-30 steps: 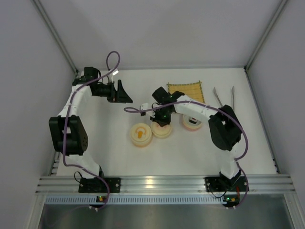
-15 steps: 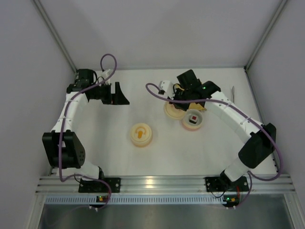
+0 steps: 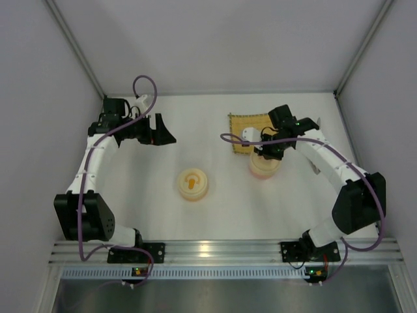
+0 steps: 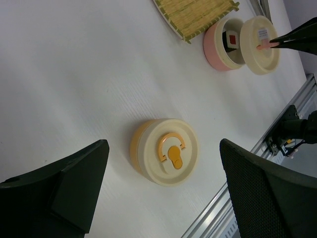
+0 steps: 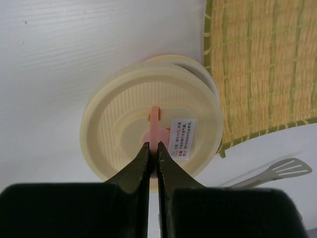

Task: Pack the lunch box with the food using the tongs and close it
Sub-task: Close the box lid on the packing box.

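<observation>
Lid [image 4: 259,48] now above pink lunch box [image 4: 215,49]

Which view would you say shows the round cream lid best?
Right wrist: the round cream lid fills the frame, its pink handle pinched by the right gripper. Left wrist shows it small beside the pink bowl; overhead, the gripper mostly hides it.

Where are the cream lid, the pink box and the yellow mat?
cream lid [image 5: 116,126], right wrist view, on its ribbed face.
pink box [image 4: 213,48], left wrist view, on its outer wall.
yellow mat [image 4: 193,11], left wrist view, on its woven middle.
</observation>
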`<state>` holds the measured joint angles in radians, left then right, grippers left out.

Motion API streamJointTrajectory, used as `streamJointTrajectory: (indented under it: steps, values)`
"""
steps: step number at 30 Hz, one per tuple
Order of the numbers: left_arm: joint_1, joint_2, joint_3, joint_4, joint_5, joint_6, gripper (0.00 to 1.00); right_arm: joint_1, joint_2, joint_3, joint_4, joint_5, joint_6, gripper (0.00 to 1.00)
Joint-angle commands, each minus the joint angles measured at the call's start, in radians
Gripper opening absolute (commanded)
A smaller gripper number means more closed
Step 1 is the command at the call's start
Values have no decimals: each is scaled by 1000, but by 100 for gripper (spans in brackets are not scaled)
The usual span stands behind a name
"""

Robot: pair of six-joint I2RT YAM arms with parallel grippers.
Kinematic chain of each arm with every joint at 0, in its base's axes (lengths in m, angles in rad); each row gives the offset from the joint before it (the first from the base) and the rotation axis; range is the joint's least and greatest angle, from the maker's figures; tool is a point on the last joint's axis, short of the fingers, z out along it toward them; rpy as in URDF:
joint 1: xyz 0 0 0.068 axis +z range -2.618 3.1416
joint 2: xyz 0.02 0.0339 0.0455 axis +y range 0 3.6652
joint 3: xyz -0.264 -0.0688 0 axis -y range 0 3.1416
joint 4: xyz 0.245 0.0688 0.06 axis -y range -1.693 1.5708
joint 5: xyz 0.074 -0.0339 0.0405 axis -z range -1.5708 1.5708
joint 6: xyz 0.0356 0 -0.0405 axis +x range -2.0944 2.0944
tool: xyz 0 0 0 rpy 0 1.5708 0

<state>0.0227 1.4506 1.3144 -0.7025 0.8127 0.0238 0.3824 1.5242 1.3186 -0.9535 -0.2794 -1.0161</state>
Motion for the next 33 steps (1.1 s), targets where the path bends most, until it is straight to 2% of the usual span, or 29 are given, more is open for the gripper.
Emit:
streamJointTrajectory:
  steps: [1,12,27,33]
  values:
    - [5,-7,-1,37,28,1,98,-20,-59,-59,67,-87,-174,0]
    - [3,40,13,32,37,10,98,-27,11,-33,85,-107,-325,0]
    - [3,79,16,34,57,11,98,-48,77,-18,136,-49,-410,0]
    - [5,82,11,31,66,13,98,-83,74,-39,171,-79,-438,0]
